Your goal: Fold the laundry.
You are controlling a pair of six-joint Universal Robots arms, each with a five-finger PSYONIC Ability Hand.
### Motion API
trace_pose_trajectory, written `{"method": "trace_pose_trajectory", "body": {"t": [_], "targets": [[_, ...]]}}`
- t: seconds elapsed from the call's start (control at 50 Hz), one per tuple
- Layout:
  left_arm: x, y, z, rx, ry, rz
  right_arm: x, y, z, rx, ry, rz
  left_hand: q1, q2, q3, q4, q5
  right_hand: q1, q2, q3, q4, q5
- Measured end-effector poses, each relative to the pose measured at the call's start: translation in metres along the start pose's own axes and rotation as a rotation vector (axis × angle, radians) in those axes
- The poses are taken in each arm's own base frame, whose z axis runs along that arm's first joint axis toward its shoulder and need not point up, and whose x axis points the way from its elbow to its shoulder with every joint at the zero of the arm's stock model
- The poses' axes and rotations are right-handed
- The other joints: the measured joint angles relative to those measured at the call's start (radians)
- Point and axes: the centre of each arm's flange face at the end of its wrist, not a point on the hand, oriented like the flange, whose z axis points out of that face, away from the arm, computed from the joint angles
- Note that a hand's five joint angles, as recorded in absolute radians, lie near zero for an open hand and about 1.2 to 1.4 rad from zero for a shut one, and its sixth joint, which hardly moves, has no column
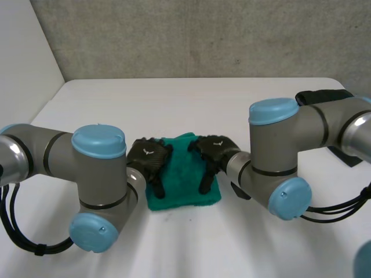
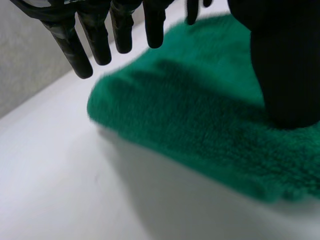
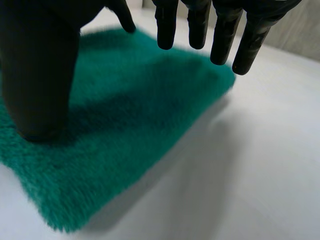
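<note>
**Inspection: green cloth near final fold, both robot hands on it**

Item under task: one green fleecy cloth (image 1: 183, 180), lying on the white surface (image 1: 174, 98) as a compact, near-square pad. Its edges look thick and rounded in both wrist views, which suggests several layers. No other laundry is seen near the cloth.

Left robot hand (image 1: 149, 157): positioned at the cloth's left edge. Its own wrist view shows the fingers (image 2: 100, 47) straight and spread, hanging clear above the cloth's corner, while the thumb (image 2: 287, 75) comes down onto the pile. Nothing is pinched or enclosed, so the hand is relaxed and holds nothing.

Right robot hand (image 1: 213, 152): positioned at the cloth's right edge, mirroring the left. Its fingers (image 3: 225, 40) are likewise straight and raised off the cloth's corner, and its thumb (image 3: 37, 75) is planted on the pile. It holds nothing either.

Assessment of progress: the folding proper appears done or very nearly so. The cloth is small, squared and flat, with a small corner of a layer sticking out at the back edge. Both thumbs seem to be pressing the pad flat rather than lifting any part of it. What seems left is to let go and draw both arms away from the cloth. Whether a further fold is intended cannot be judged from the cloth's shape alone.
</note>
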Motion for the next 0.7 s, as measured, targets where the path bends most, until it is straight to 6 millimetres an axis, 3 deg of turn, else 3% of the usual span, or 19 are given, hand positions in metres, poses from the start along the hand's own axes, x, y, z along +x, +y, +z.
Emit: {"method": "trace_pose_trajectory", "body": {"t": [0.12,0.2,0.26,0.36,0.46,0.58,0.64,0.7], "targets": [[-0.006,0.006,-0.002,-0.061,-0.045,0.048,0.0,0.012,0.006,-0.054,0.024,-0.129,0.0,0.0,0.0,0.0,0.0,-0.012,0.0,0.0,0.0,0.0],[-0.006,0.005,-0.003,-0.061,-0.045,0.07,0.002,0.008,0.003,-0.052,0.045,-0.176,0.0,0.0,0.0,0.0,0.0,-0.018,0.0,0.0,0.0,0.0],[-0.004,-0.006,-0.009,-0.021,-0.026,0.096,0.004,-0.009,-0.009,-0.006,0.082,-0.214,0.0,0.0,0.0,0.0,0.0,-0.018,0.0,0.0,0.0,0.0],[-0.01,-0.048,-0.025,0.12,0.001,0.089,0.004,-0.036,-0.033,0.12,0.123,-0.228,0.0,0.0,0.0,0.0,0.0,-0.018,0.0,0.0,0.0,0.0],[-0.022,-0.088,-0.043,0.26,0.029,0.074,0.002,-0.043,-0.057,0.207,0.158,-0.234,0.0,0.0,0.0,0.0,0.0,-0.018,0.0,0.0,0.0,0.0],[-0.042,-0.122,-0.062,0.356,0.087,0.031,-0.012,-0.017,-0.074,0.207,0.149,-0.241,0.0,0.0,0.0,0.0,0.0,-0.018,0.0,0.0,0.0,0.0],[-0.046,-0.127,-0.065,0.355,0.115,0.012,-0.023,-0.005,-0.076,0.198,0.126,-0.249,0.0,0.0,0.0,0.0,0.0,-0.018,0.0,0.0,0.0,0.0],[-0.051,-0.13,-0.068,0.339,0.16,-0.022,-0.046,0.02,-0.074,0.193,0.069,-0.274,0.0,0.0,0.0,0.0,0.0,-0.018,0.0,0.0,0.0,0.0]]}}
